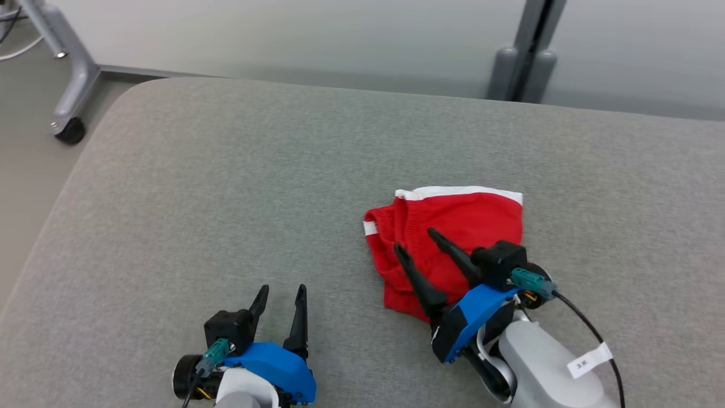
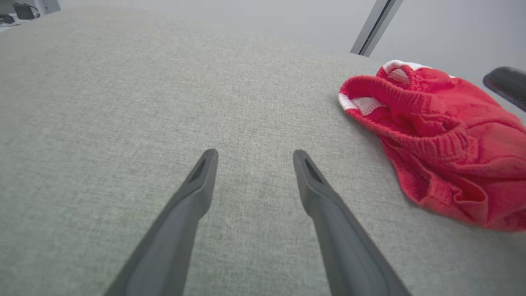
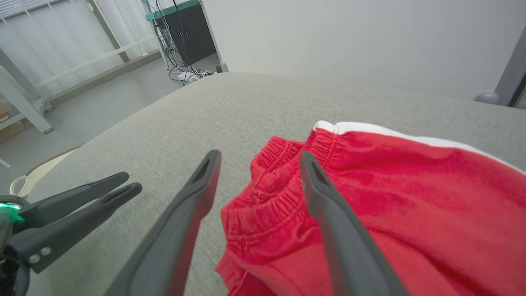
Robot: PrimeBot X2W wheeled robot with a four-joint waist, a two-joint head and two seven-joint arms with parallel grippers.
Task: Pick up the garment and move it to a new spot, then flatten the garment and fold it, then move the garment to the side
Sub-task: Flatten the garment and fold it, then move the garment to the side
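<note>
Premises: probably a robotics lab or test room. Evidence: a grey cloth-covered bench (image 1: 226,198) set before a bare pale wall (image 3: 349,37); a metal stand leg on a caster (image 1: 71,90) on plain flooring; a dark cabinet (image 3: 191,31) with loose cables (image 3: 189,74) trailing at its foot; a white rail frame (image 3: 24,98) nearby.

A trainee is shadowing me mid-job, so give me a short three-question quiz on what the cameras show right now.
1. True or false: the right jaws are shut on the red garment.
2. The garment lies: A) below the left jaws, B) below the right jaws, C) off the grey surface.
3. Fill in: the garment's edge stripe is ____.
Key: 1 false, both pairs of jaws stand open and empty; 2 B; 3 white.
</note>
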